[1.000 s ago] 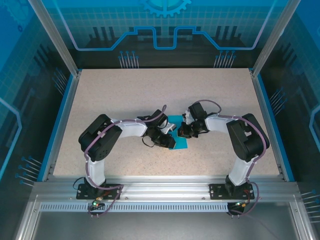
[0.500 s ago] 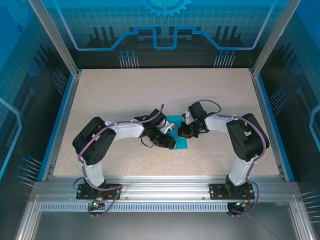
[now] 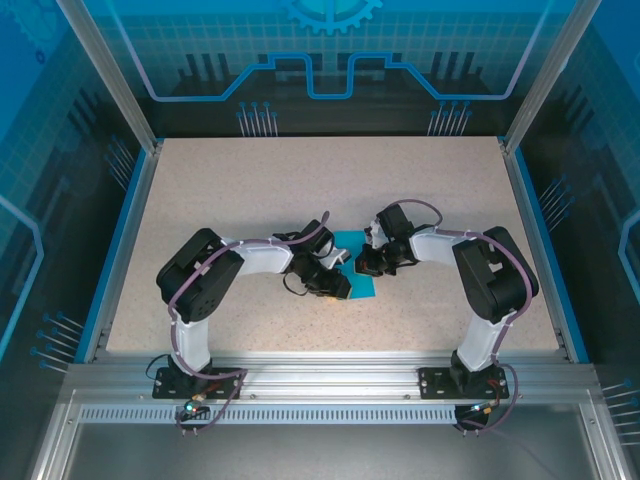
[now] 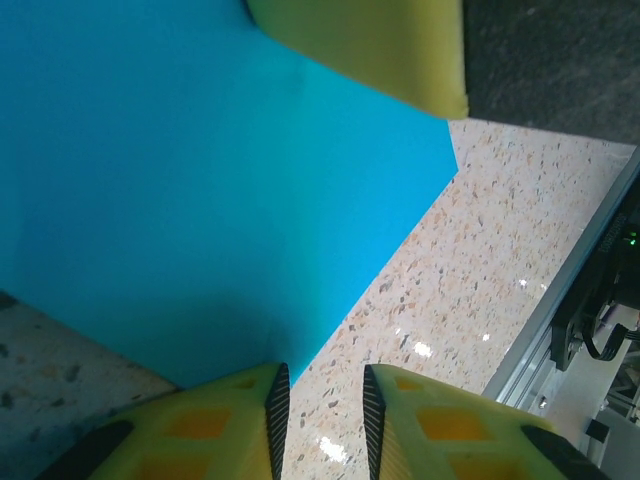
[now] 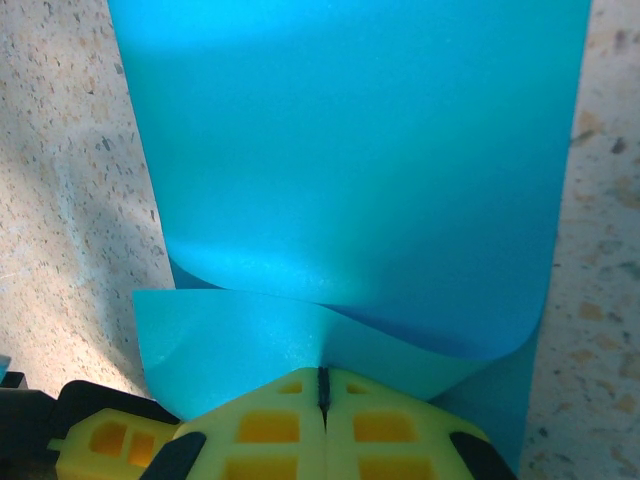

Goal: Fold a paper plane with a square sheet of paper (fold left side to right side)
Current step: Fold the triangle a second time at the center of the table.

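The square sheet of paper lies near the middle of the bench, a bit toward the near edge, and both arms reach in over it from either side. From above I can make out only patches of teal between the two wrists.

The right tool sits over the sheet. In its own wrist view the right tool has its yellow fingers pressed together along a thin seam. They pinch the right side of the sheet, which curls up off the bench into the fingertips. The rest of the paper lies flat beyond that curl.

The left tool is at the sheet's near left side. In its wrist view the left tool has its jaws spread a little. Speckled bench shows in the gap between them, with no paper in it. One finger stands right at the paper's edge, close to a corner. A yellow finger of the right tool rests at the right side of the sheet.
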`<state>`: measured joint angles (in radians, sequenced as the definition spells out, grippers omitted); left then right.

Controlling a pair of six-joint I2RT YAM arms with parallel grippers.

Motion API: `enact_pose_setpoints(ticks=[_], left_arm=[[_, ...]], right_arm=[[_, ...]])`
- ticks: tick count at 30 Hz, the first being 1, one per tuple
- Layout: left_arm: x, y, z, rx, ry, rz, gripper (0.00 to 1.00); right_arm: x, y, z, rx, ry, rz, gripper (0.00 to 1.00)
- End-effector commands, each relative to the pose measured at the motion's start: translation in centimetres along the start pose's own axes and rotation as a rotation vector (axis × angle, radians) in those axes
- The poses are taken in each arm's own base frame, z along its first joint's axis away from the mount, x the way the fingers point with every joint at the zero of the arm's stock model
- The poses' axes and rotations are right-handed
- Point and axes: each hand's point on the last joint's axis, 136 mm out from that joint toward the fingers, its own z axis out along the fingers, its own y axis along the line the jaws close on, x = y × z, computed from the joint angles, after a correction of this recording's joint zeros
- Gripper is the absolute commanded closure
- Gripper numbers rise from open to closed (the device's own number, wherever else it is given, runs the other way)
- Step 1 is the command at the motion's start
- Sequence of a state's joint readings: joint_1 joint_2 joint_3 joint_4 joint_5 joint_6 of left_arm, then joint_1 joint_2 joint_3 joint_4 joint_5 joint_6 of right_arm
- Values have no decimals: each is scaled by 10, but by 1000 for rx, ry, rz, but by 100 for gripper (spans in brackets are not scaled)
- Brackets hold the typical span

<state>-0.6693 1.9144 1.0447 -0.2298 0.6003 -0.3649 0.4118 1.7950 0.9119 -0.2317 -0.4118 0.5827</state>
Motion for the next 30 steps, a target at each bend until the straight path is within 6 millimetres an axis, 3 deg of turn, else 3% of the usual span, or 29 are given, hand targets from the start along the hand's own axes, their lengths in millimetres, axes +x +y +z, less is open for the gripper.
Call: enact_pose_setpoints(ticks=[1,5,10,15,21,23,30], left_arm=[[9,4,4,12,41,-31,71],[13,7,5,4,48,-37,71],[13,8,4,-2,42,-34,72],[11,9,4,-13,36,-35,72],[12,9,4,-16,35,-31,73],[11,10,4,-18,33,-32,73],[11,8,2,-17,29,-25,73]], right_arm=[[11,-17,7,69,44,25,100],[0,-4,-1,26,14,7,100],[-19,21,-25,-56,-55,-36,100],[-13,34,-36,-99,-60,-57,100],[5,42,-25,-145,-25,-68,100],[15,35,-16,-136,2,-51,100],[17,25,2,-99,33,-38,100]])
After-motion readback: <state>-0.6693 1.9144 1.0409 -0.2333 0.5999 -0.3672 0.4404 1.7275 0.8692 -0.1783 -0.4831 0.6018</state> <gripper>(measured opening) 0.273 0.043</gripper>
